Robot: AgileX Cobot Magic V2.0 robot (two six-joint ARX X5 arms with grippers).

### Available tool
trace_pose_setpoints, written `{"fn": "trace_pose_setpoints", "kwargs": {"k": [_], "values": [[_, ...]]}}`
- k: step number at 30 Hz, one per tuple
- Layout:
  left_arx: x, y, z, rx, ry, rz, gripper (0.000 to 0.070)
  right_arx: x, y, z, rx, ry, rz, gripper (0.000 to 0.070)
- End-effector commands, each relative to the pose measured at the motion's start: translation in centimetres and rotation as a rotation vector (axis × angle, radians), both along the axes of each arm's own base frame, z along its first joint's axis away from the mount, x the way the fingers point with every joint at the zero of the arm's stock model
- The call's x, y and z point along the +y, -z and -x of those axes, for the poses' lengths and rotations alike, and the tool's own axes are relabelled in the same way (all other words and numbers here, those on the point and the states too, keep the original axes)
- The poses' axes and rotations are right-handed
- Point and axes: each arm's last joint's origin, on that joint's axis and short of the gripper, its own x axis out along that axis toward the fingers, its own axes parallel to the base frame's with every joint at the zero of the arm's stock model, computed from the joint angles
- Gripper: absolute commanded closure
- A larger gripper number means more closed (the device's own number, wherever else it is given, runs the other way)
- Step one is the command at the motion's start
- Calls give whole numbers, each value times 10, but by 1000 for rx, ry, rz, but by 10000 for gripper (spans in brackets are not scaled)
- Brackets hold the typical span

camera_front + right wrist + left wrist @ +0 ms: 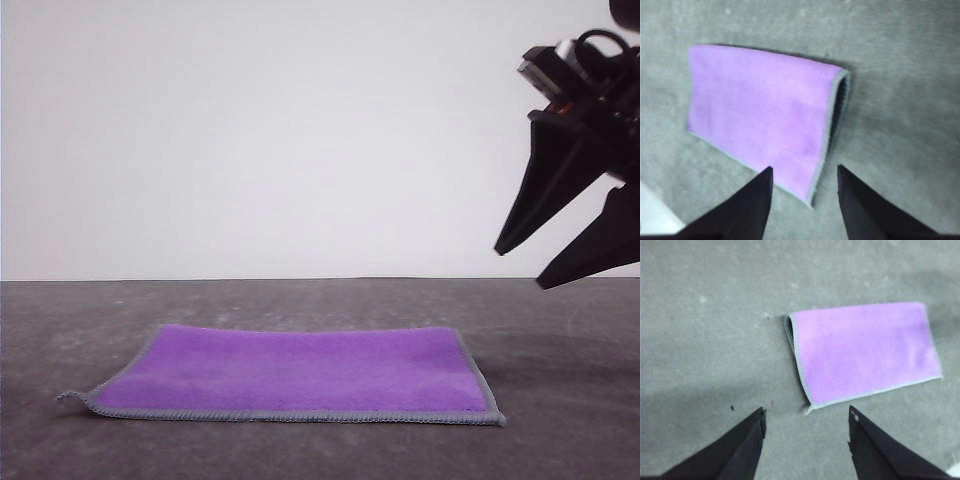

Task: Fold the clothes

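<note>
The cloth (295, 372) lies folded in half on the grey worktop (560, 360), purple side up (grey edging along its borders). The right hand (520, 268) hangs above the worktop off the cloth's right end, fingers apart and empty. The left hand (806, 416) hovers near the cloth's other end, likewise spread.

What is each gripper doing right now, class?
Left gripper: open, holding nothing, above the table.
Right gripper: open, empty, raised beside the cloth.

The cloth (300, 372) was bright purple with grey stitched edging. The bench (560, 350) was mottled dark grey, the wall (250, 130) plain white, and the right pincer (520, 267) black.
</note>
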Motion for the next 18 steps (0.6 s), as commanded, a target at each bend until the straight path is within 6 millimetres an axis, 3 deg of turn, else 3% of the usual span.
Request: {"fn": "trace_pose_setpoints", "kwargs": {"k": [1,9,18], "values": [[1,-1,3,-18,-6,21,387,2,5,-6,9,-19,-18,440],[5,-5,14,-76,-10,52,387,9,39,-30,57,-42,-24,438],[5,-5,14,-76,-10,51,387,15,68,-44,109,-76,-66,438]]}}
